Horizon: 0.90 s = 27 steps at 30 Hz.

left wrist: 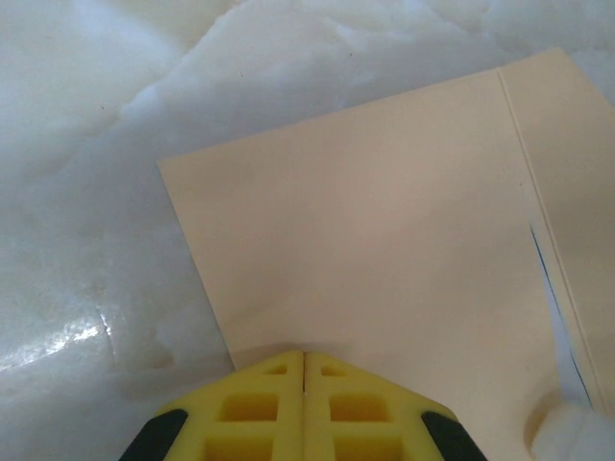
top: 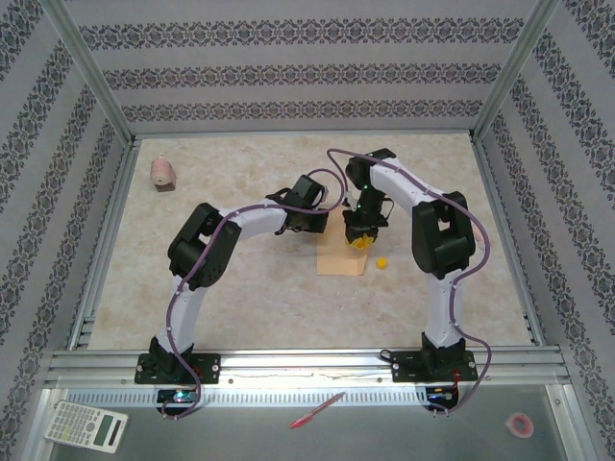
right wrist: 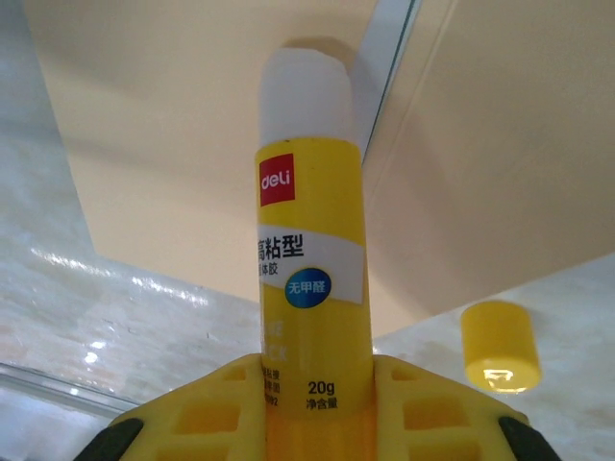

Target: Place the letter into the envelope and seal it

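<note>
The tan envelope [top: 343, 255] lies flat mid-table. My left gripper [left wrist: 305, 353] is shut, its yellow fingertips pressed down on the envelope's [left wrist: 384, 211] near edge by a corner; from above the left gripper [top: 311, 217] sits at the envelope's far-left corner. My right gripper [right wrist: 312, 370] is shut on a yellow glue stick [right wrist: 307, 240] with its cap off, and the white glue tip touches the envelope [right wrist: 173, 125] beside the flap seam. From above the right gripper [top: 361, 236] hangs over the envelope's right part. The letter is hidden; a thin pale strip [right wrist: 386, 67] shows along the seam.
The glue stick's yellow cap [top: 382, 261] [right wrist: 500, 346] lies on the table just right of the envelope. A pink roll [top: 162, 173] stands at the back left. On the front ledge lie a calculator [top: 86, 425], a red pen [top: 317, 411] and a pink ring [top: 520, 424].
</note>
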{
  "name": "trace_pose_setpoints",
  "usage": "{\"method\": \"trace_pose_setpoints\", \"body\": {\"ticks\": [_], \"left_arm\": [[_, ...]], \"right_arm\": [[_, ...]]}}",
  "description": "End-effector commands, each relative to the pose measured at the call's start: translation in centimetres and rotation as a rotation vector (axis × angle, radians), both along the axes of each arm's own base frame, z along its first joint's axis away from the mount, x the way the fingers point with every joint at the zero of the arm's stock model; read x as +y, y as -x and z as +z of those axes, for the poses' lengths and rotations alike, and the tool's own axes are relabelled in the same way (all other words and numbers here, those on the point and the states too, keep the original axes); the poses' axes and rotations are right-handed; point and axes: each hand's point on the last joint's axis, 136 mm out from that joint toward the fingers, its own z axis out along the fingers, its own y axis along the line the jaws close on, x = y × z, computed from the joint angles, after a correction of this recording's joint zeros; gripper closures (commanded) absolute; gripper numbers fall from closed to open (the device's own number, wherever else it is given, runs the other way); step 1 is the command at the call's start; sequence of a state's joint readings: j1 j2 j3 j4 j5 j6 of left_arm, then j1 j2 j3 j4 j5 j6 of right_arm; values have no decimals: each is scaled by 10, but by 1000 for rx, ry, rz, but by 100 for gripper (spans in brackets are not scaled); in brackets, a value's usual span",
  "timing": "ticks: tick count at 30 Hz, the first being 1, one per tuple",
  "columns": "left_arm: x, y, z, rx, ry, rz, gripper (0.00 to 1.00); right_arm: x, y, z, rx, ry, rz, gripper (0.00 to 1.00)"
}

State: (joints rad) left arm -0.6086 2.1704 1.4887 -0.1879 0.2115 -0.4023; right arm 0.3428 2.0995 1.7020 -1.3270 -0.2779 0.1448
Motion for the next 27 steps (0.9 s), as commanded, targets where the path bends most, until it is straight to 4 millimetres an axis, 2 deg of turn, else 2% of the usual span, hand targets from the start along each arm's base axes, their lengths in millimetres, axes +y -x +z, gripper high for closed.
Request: {"method": "trace_pose_setpoints", "body": {"ticks": [1, 17, 22, 27], "left_arm": [[9, 15, -10, 45, -43, 10, 100], [8, 15, -9, 40, -43, 1, 100], [9, 14, -8, 36, -43, 5, 100], [9, 14, -12, 43, -48, 9, 100]], "right_arm": [[-7, -26, -17, -50, 29, 2, 96], [-12, -59, -24, -64, 19, -31, 96], [-14, -58, -19, -69, 19, -30, 96], [-17, -45, -12, -62, 22, -26, 96]]}}
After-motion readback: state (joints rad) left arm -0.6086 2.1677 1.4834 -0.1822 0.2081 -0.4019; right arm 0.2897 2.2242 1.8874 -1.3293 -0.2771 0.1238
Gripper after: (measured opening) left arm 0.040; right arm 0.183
